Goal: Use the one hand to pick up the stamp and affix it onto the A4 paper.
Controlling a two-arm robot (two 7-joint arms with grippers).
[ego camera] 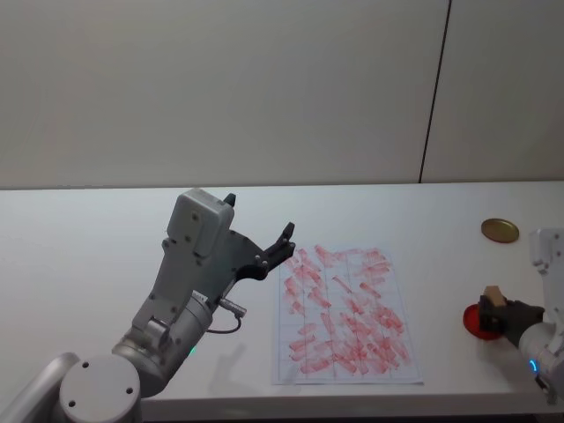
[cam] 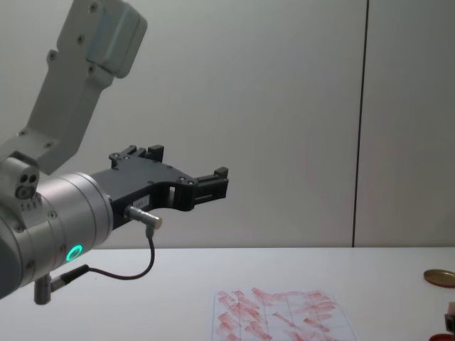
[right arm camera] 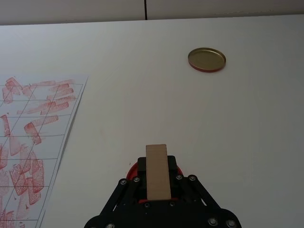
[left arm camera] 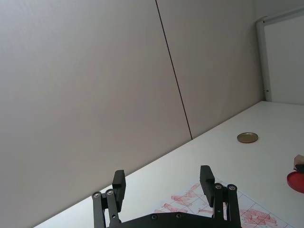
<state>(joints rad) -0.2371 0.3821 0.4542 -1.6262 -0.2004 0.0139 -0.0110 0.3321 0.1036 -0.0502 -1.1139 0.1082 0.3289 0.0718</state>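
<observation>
the stamp (right arm camera: 157,171) is gripped by the right claw (right arm camera: 157,187) over a red pad (ego camera: 477,322); the left claw (left arm camera: 164,185) is held wide above the counter (ego camera: 88,264).

Matt wooden stamp (right arm camera: 157,171), shiny brass-look metal disc (right arm camera: 206,59) — smooth white table (right arm camera: 237,123), ink-smudged paper (ego camera: 345,315)

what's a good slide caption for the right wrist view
Right gripper shut on the stamp over a red ink pad, A4 paper beside it, brass disc beyond.
</observation>
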